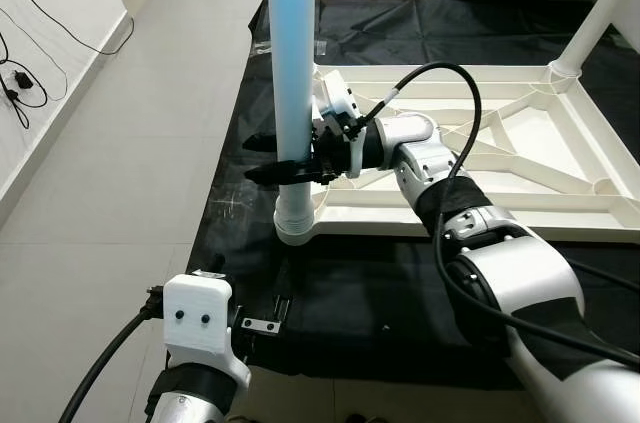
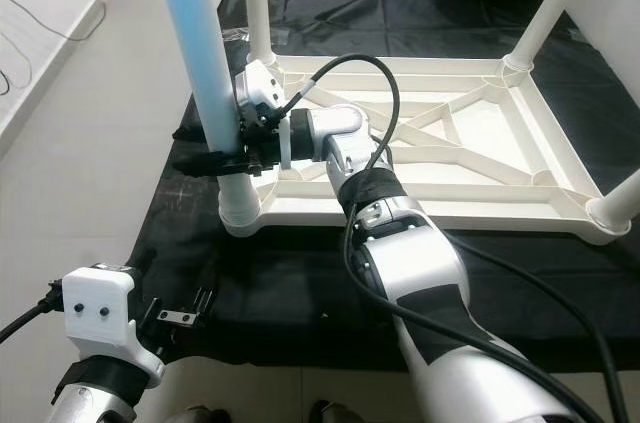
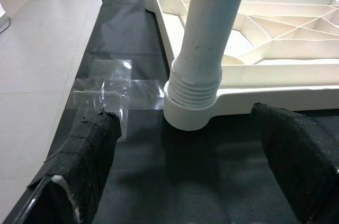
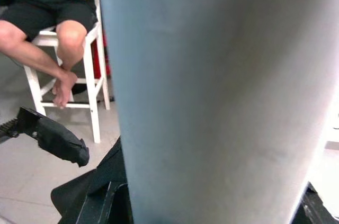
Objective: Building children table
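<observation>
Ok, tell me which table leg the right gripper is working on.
The near-left leg, tinted light blue; the right gripper straddles it above its socket. The other legs are plain white.

My two head cameras look forward and down from above, and both take in the upturned table frame (image 1: 470,143) on the black mat (image 2: 300,283). My left wrist camera sits low near the mat, facing the leg's socket (image 3: 192,108) close up. My right wrist camera presses against the blue leg (image 4: 222,91).

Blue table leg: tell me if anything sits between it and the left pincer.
Nothing visible does. The left pincer is open and low, facing the blue table leg across bare black mat. The right pincer grips the leg higher up.
</observation>
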Tool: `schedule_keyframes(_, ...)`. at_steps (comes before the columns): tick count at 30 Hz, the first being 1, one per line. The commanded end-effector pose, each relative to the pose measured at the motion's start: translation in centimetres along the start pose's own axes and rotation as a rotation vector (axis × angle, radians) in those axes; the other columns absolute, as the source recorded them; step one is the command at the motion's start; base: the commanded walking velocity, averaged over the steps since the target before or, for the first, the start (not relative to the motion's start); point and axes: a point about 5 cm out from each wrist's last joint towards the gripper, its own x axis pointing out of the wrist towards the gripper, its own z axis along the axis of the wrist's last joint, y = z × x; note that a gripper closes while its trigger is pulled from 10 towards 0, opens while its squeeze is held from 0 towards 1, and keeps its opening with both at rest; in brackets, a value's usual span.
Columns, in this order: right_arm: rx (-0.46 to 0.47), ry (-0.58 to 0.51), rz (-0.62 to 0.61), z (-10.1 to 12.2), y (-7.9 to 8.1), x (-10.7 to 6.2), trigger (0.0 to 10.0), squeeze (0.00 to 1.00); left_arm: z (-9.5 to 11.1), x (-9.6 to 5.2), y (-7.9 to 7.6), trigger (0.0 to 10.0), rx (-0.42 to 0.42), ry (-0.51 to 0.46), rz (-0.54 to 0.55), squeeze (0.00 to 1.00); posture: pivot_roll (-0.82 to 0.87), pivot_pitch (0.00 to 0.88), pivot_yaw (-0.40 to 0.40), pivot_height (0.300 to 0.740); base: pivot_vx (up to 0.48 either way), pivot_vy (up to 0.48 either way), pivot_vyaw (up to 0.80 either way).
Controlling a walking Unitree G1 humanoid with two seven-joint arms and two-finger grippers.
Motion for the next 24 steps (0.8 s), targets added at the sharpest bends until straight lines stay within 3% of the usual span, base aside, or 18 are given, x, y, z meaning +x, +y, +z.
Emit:
schedule_keyframes(1, 0.068, 0.116, 0.003, -2.4, 0.8, 0.8, 10.0, 0.00, -0.2, -0.1, 0.0, 10.0, 0.006, 0.010, 0.014, 0.00, 0.16, 0.235, -0.054, 0.740, 0.000, 0.000, 0.00)
schedule_keyframes(7, 0.085, 0.128, -0.071, -2.6, 0.5, 1.4, 10.0, 0.00, -0.1, -0.1, -0.1, 10.0, 0.006, 0.008, 0.015, 0.00, 0.16, 0.231, -0.058, 0.740, 0.000, 0.000, 0.00)
schedule_keyframes(12, 0.160, 0.160, -0.249, -3.4, -0.2, 1.9, 10.0, 0.00, -0.1, -0.1, 0.1, 10.0, 0.011, 0.003, 0.024, 0.00, 0.16, 0.228, -0.058, 0.740, 0.000, 0.000, 0.00)
schedule_keyframes(17, 0.232, 0.149, -0.374, -4.1, -0.5, 1.3, 10.0, 0.00, -0.2, 0.1, 0.2, 10.0, 0.012, 0.003, 0.029, 0.00, 0.15, 0.227, -0.058, 0.740, 0.000, 0.000, 0.00)
schedule_keyframes(24, 0.256, 0.163, -0.519, -5.5, -0.6, -0.2, 10.0, 0.00, -0.3, 0.2, 0.3, 10.0, 0.014, 0.004, 0.029, 0.00, 0.15, 0.226, -0.050, 0.740, 0.000, 0.000, 0.00)
